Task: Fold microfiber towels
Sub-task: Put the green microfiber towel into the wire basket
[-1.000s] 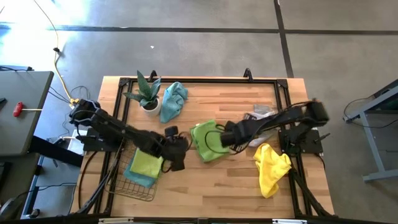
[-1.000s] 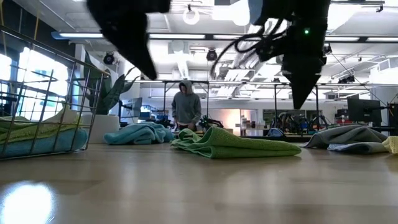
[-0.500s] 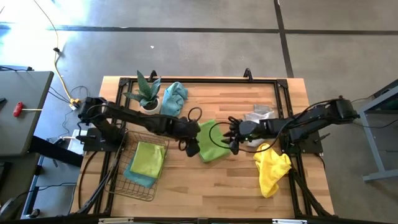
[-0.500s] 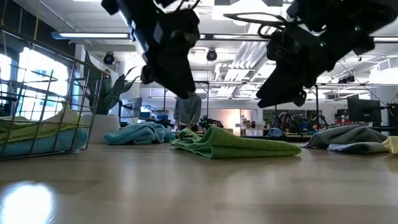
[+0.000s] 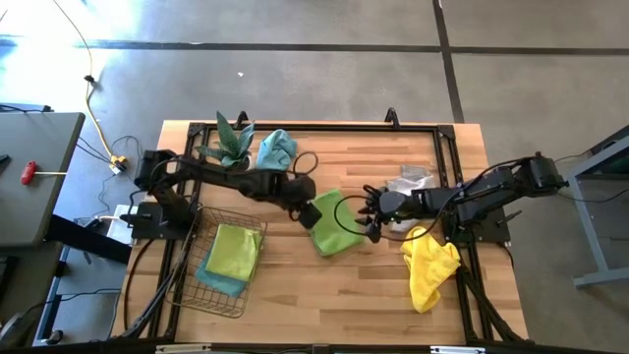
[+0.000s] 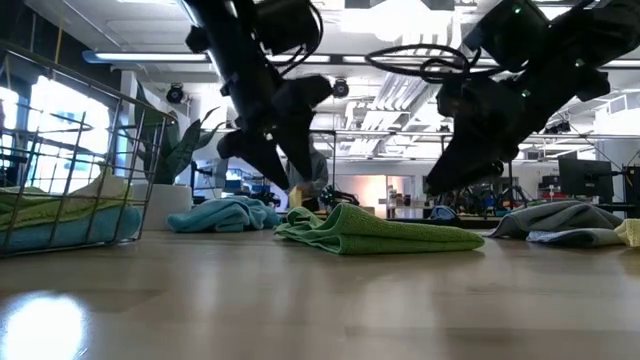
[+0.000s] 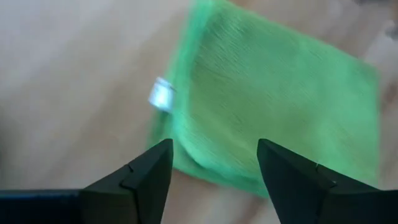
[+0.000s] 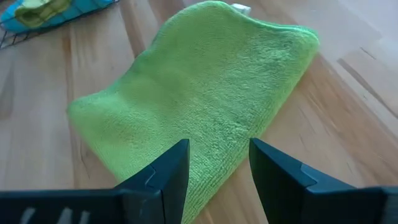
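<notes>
A lime green towel [image 5: 335, 228] lies folded on the table's middle; it also shows in the low view [image 6: 380, 230]. Its white tag [image 7: 161, 95] is at its left edge. My left gripper [image 5: 312, 215] is open just above that left edge, fingers [image 7: 144, 174] either side of the corner. My right gripper [image 5: 367, 211] is open just above the towel's right part [image 8: 199, 87], slanting down from the right. A teal towel [image 5: 275, 155], a pale grey towel [image 5: 408, 183] and a yellow towel [image 5: 429, 267] lie crumpled on the table.
A wire-mesh basket [image 5: 201, 295] at the near left holds a folded green towel [image 5: 232, 252] on a teal one. A potted plant [image 5: 233, 147] stands at the far left beside the teal towel. Bare wood lies along the near edge.
My left gripper has gone from near the basket toward the table's far side and come down at the green towel's left edge. My right gripper has tipped from pointing down to slanting and has come lower over the towel's right part. The towel has stayed still.
</notes>
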Controlling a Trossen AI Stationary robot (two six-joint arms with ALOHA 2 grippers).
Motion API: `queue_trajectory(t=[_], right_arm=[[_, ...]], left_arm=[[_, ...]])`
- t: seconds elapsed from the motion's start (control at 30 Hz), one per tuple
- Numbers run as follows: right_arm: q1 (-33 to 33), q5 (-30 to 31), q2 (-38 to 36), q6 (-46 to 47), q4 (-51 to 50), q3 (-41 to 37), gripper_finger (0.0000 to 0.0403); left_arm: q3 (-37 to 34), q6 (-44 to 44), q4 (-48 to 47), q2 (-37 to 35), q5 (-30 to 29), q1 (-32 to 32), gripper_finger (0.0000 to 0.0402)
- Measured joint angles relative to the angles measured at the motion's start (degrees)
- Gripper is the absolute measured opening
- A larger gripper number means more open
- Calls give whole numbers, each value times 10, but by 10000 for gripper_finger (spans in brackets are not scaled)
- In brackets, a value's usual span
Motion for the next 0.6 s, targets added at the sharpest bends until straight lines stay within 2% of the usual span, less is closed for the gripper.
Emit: queue_trajectory(t=[0.13, 0.2, 0.37, 0.5, 0.6], right_arm=[[0, 0, 1, 4, 9, 0, 158], [0, 0, 1, 9, 11, 0, 158], [3, -7, 1, 135, 17, 0, 158], [35, -42, 4, 199, 35, 0, 158], [68, -36, 9, 201, 57, 0, 158]], left_arm=[[0, 53, 24, 8, -6, 29, 227], [0, 87, 42, 16, 22, 44, 227], [0, 104, 100, 61, 93, 77, 227], [0, 140, 113, 84, 103, 84, 227], [-1, 187, 112, 92, 103, 84, 227]])
